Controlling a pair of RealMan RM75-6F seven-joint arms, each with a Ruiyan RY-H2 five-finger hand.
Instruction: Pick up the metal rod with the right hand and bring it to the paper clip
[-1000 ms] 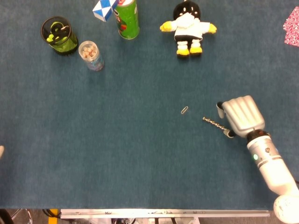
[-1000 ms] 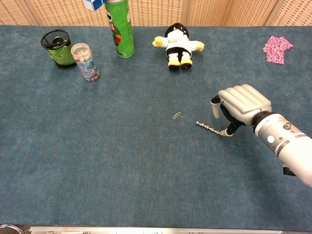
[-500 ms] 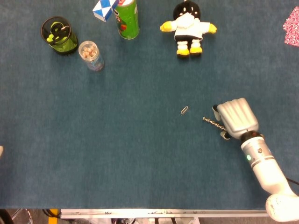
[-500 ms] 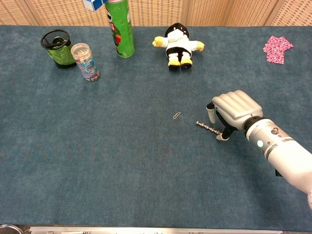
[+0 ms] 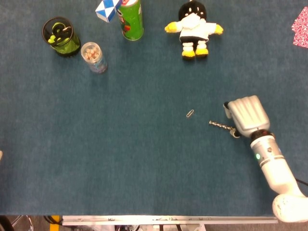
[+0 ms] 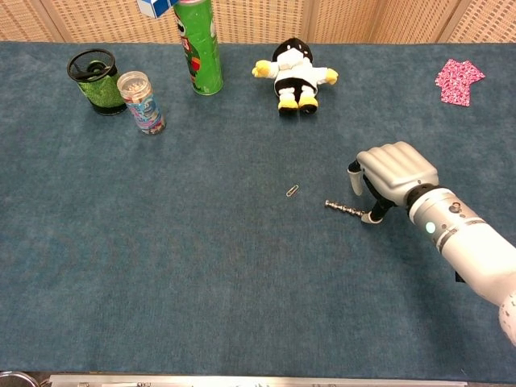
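The metal rod [image 5: 221, 126] lies flat on the blue table cloth, a thin twisted bar running left to right; the chest view shows the rod [image 6: 345, 210] too. My right hand [image 5: 246, 115] hovers palm down over its right end, fingers curled downward. The thumb touches the rod's right tip, while a finger stands apart, above the rod. The rod is not lifted. The small paper clip [image 5: 190, 113] lies a short way to the left of the rod's free end, and appears as the paper clip [image 6: 292, 191] in the chest view. My left hand is out of sight.
Along the far edge stand a black mesh cup [image 5: 60, 36], a clear jar [image 5: 93, 57], a green can [image 5: 131, 19] with a blue-white cube [image 5: 107, 9] and a plush toy [image 5: 193, 28]. A pink cloth [image 6: 458, 81] lies at the far right.
My right hand moved left onto the rod's right end, then drew back slightly to the right. The rod has barely shifted and turned a little flatter.
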